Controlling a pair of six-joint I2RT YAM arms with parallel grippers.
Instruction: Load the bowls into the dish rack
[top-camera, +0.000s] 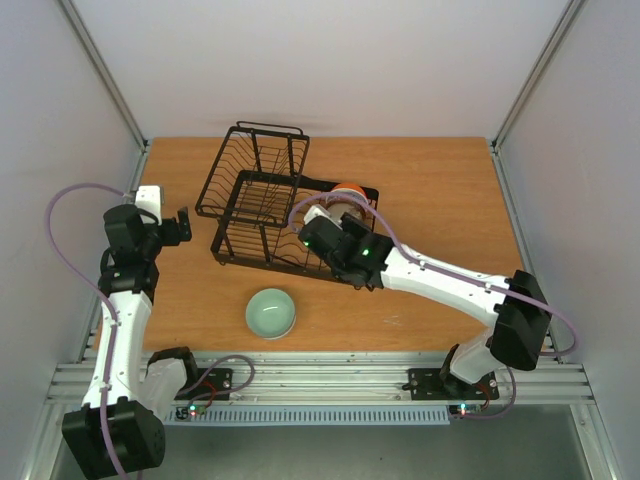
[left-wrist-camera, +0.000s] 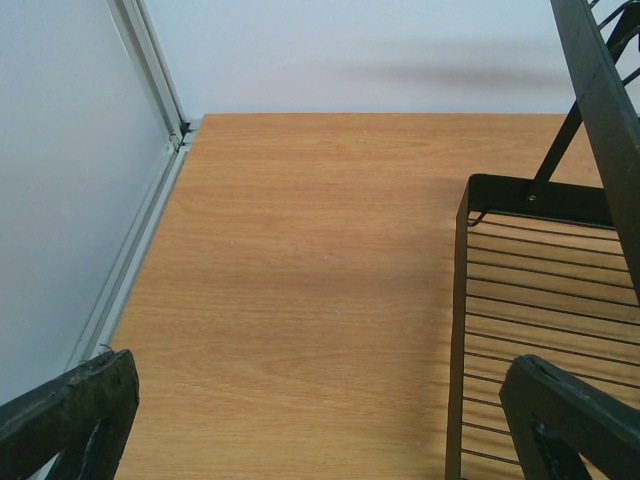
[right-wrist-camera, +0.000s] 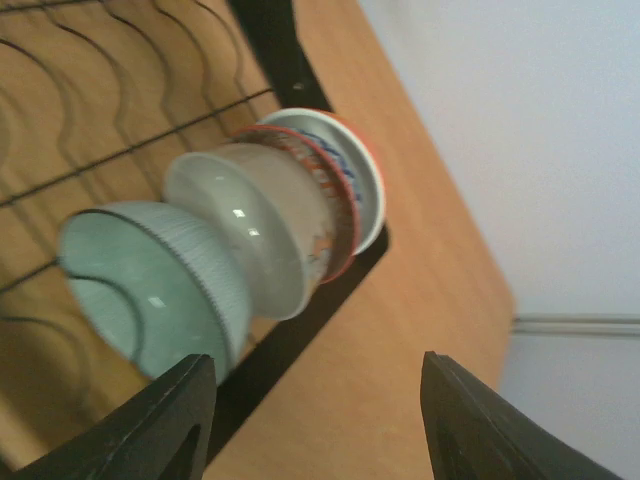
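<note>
Nearest the arm bases, one celadon bowl (top-camera: 271, 312) is seen upright on the desk (top-camera: 430, 200), mouth up, apart from everything else and outside the dish rack (top-camera: 270, 177). Being round, it offers no long axis; any point on its rim can be taken equally.

Beyond it, the left end effector (top-camera: 184, 226) is held off the left side of the rack with its fingers spread wide and nothing between them. The right end effector (right-wrist-camera: 315, 380) is poised over the rack's near right part, with its fingers also apart and nothing gripped.

From the right end effector, the loose bowl lies back toward the near edge and a little to the left. From the left end effector, it lies back and to the right. The right one is judged somewhat the nearer, though it would first have to be lifted clear of the wires.

Farther on, in the right wrist view, three bowls are seen standing on edge in a row among the tines: a second celadon bowl (right-wrist-camera: 140, 290), a white bowl (right-wrist-camera: 255, 230) and an orange-rimmed bowl (right-wrist-camera: 360, 175). Whether that last piece is one bowl or two cannot be told. Farthest away, the smaller basket section (top-camera: 262, 150) is seen with nothing visible in it.
</note>
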